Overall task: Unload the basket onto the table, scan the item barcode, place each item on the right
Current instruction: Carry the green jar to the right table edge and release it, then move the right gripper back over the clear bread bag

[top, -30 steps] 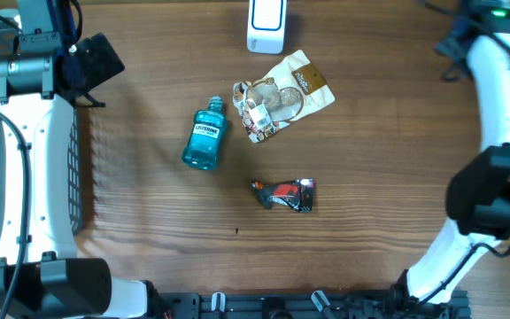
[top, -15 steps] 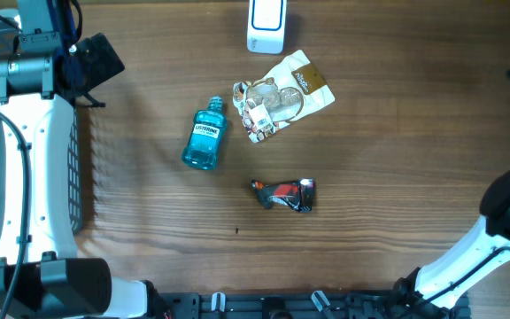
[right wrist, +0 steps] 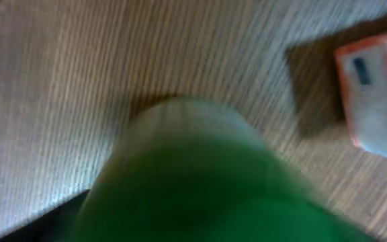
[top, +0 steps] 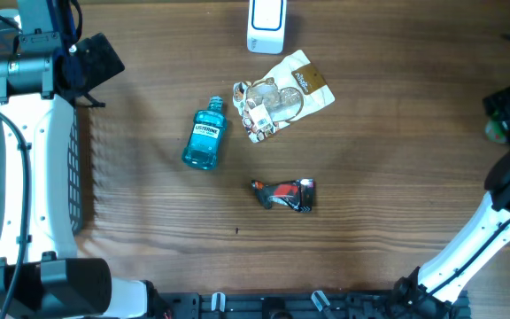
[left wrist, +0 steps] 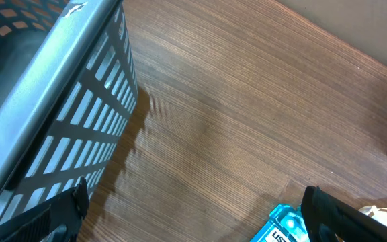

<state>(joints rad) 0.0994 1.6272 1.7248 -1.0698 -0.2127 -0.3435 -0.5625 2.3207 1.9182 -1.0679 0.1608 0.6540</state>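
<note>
The right gripper (top: 506,111) shows only as a dark shape at the far right edge of the overhead view. Its jaws cannot be made out there, so I cannot tell whether it is released or clenched. A green item (top: 496,132) lies right against its near side. In the right wrist view this green item fills most of the picture as a blur directly below the camera. No finger is sharp there, so I cannot tell whether the item is gripped or merely lies under the gripper on the wooden table (top: 388,204). A little beyond the green item, and apart from it, an orange-and-white box (right wrist: 375,94) rests on the wood.

Everything else lies well apart on this gripper's left. The dark packet (top: 283,195) comes first, then the clear-and-gold bag (top: 282,96). Just past the bag is the blue mouthwash bottle (top: 205,135), lying on its side. A white device (top: 266,27) stands at the far edge of the table, beyond the bag.

The left gripper (left wrist: 195,208) is released. Its dark fingers (left wrist: 52,218) are spread wide, with bare wood between them. The grey slatted basket (left wrist: 66,121) stands just to its left. The mouthwash bottle lies near its right finger, apart from it, and the green item is far off on the opposite side of the table.
</note>
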